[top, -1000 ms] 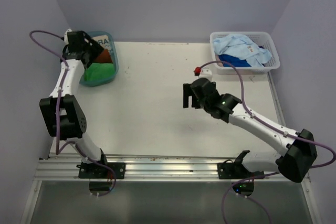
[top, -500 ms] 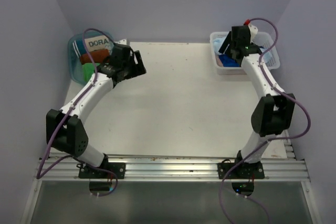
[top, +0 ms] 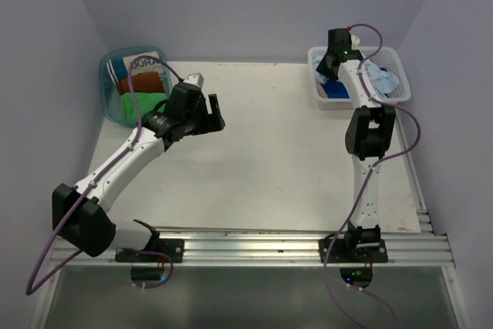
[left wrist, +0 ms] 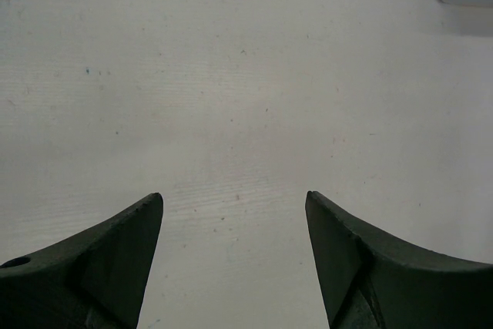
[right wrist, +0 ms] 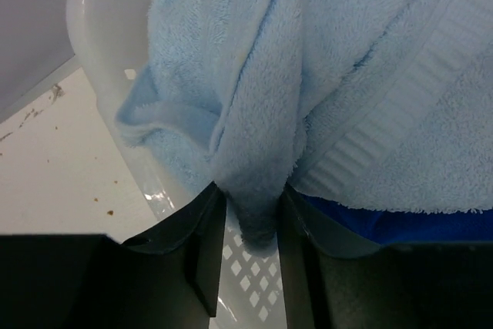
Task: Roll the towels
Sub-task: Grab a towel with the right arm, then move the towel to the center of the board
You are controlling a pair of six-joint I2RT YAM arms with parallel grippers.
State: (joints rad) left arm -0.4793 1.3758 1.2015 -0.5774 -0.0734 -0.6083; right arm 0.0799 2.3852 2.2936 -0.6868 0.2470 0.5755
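Nearest the camera, both arms rise from the near edge of the tabletop (top: 269, 167), which carries no towel, flat or rolled, on its open surface. Farther in, toward the far left corner, the left gripper (left wrist: 233, 198) hangs over bare tabletop with its jaws spread wide and nothing between them.

At the far left corner sits a blue bin (top: 106, 63). It holds a green towel (top: 140, 103), a rust-brown towel (top: 151, 84) and a printed towel. From above, the three towels look like compact bundles, but whether they are rolled cannot be told.

At the far right corner stands a white basket (right wrist: 96, 32), and the right arm stretches to it. The right gripper (right wrist: 250, 190) is down inside the basket's near left part. Its jaws stand narrow, pinching a hanging fold of the light blue towel (right wrist: 370, 75). That towel lies crumpled on top of a dark blue towel (right wrist: 400, 225), which shows just beneath it.

The job seems to be at the pick-up step for the light blue towel. It is gripped but not yet out of the basket, and spreading and rolling it on the tabletop are both left. The dark blue towel is left after it.
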